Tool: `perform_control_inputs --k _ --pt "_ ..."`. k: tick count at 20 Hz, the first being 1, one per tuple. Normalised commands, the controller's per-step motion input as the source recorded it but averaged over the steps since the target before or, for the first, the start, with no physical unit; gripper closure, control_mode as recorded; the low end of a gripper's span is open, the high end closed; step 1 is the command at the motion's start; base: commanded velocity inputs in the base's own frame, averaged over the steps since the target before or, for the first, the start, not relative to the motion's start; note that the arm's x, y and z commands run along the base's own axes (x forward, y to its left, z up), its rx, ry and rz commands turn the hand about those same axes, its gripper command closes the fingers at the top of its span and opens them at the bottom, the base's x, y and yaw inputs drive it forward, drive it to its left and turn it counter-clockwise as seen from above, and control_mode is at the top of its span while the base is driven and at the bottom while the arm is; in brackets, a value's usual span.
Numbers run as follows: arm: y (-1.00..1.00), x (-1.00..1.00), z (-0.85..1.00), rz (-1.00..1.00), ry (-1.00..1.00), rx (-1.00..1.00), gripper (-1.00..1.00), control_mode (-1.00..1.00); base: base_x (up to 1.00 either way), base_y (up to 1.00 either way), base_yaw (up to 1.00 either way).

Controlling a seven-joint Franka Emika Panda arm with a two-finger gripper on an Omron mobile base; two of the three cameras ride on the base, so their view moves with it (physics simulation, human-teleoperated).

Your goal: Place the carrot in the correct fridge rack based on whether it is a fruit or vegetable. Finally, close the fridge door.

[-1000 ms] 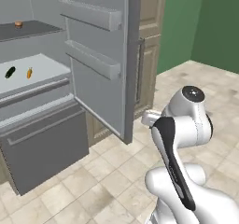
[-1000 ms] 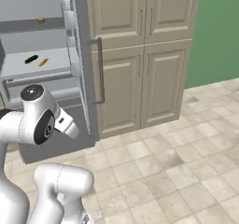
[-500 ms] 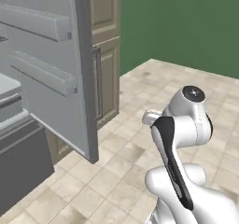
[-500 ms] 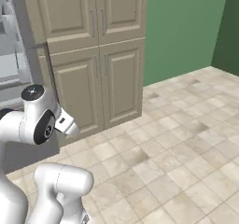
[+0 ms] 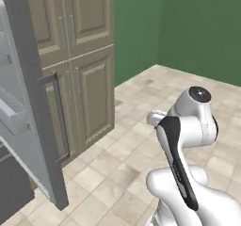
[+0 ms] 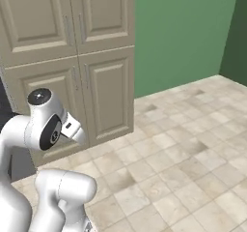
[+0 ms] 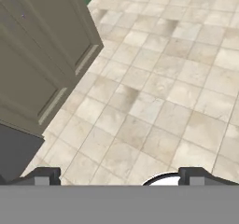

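The grey fridge door (image 5: pixel 33 102) stands wide open at the left of the left base view, its vertical bar handle (image 5: pixel 59 121) facing the cabinets and its inner door bins (image 5: pixel 10 117) facing left. The carrot and the fridge rack are out of view. My gripper (image 7: pixel 122 176) is open, its two dark fingertips (image 7: pixel 44 175) wide apart with nothing between them. It points down at bare tiled floor (image 7: pixel 154 101). The arm is folded close to the base.
Tall beige cabinet doors (image 5: pixel 84 55) (image 6: pixel 72 62) stand straight ahead, beside the open door. A green wall (image 6: pixel 183 33) runs to the right. Beige tiled floor (image 6: pixel 183 158) spreads open ahead and to the right.
The whole scene has slid left: the base has turned right. The fridge's shelves have left the frames, and the cabinets and green wall now fill more of them. The arm's pose is unchanged.
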Motion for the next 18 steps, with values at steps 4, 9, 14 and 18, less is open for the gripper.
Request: perform_control_inputs --k 4,9,14,18 --pt "0.0 0.0 0.0 0.0 0.0 0.0 -1.0 1.0 1.0 -0.18 0.45" --pt "0.0 0.0 0.0 0.0 0.0 0.0 -1.0 1.0 0.94 -0.32 0.57" --pt "0.0 0.0 0.0 0.0 0.0 0.0 -1.0 1.0 0.88 -0.35 0.7" --pt "0.0 0.0 0.0 0.0 0.0 0.0 -1.0 1.0 0.81 -0.35 0.7"
